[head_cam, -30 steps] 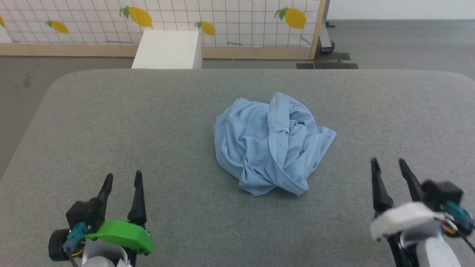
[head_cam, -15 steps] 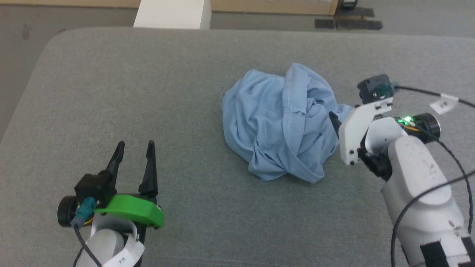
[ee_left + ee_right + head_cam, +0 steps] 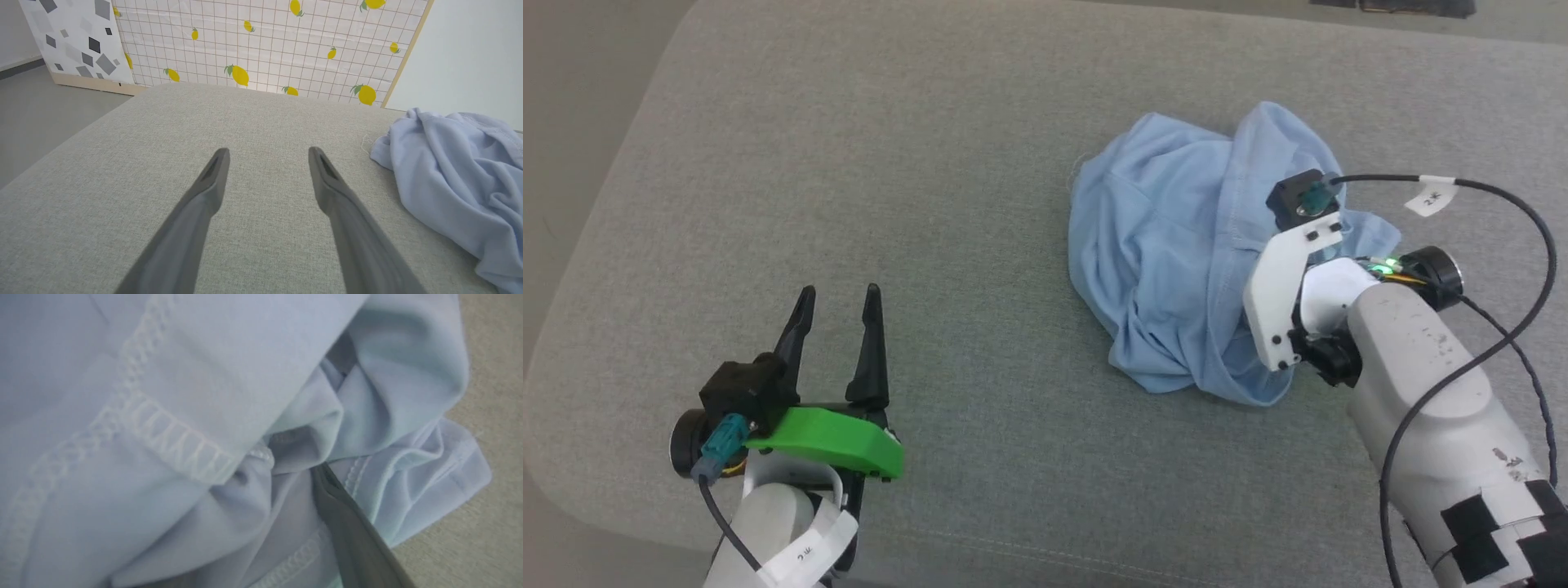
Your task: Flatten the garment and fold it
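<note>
garment [image 3: 1168, 245]: lying crumpled in a blue heap on the grey cushion [image 3: 890, 163], toward its right side, not flattened yet

right gripper [image 3: 1274, 261]: digging down into the heap's right edge with jaws wide; one finger [image 3: 347, 522] is poking between folds, the other's hiding under cloth

left gripper [image 3: 840, 291]: held nearly level above bare cushion, well apart from the garment, fingers spread, gripping nothing

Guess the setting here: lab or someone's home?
Probably a robot test room, not a home: a lemon-print partition screen stands on a bare grey floor beyond a wide grey padded surface, with a single crumpled garment on it.
</note>
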Tool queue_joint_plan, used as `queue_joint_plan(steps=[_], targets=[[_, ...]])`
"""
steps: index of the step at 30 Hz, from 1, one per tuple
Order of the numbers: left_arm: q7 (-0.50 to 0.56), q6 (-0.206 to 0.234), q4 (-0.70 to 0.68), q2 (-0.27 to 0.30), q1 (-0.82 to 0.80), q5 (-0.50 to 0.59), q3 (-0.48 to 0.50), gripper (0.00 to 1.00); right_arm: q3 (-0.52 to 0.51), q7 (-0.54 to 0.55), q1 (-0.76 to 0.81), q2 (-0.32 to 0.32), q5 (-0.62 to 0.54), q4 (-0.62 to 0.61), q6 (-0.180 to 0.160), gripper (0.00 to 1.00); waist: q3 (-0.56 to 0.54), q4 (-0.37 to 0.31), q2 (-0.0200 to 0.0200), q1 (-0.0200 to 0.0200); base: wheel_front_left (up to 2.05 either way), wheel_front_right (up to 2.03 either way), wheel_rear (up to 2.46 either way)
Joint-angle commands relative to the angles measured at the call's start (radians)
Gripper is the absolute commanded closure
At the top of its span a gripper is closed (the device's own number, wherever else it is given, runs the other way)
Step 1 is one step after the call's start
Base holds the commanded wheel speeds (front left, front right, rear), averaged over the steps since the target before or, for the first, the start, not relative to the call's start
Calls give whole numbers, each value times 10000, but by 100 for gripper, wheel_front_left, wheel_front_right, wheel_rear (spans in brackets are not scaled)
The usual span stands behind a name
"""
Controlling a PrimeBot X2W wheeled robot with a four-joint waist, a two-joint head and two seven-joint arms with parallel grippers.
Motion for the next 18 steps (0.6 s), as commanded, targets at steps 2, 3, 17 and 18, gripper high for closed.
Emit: queue_joint_plan(steps=[2,3,17,18], targets=[[-47,-138,81,-93,-21,78,141,0,238,-231,102,-14,231,192,-11,100,-88,-2,0,-1,0,0,0],[-47,-167,114,-118,36,93,203,0,311,-364,121,-45,366,191,-11,100,-163,-46,0,-1,0,0,0],[-47,-516,404,-413,732,191,619,0,-1963,-2437,1545,-1289,1072,-1017,-11,100,-1526,-769,0,-1,0,0,0],[-47,-527,418,-430,765,204,620,0,-2265,-2377,1885,-1342,1034,-1059,-11,100,-1583,-785,0,-1,0,0,0]])
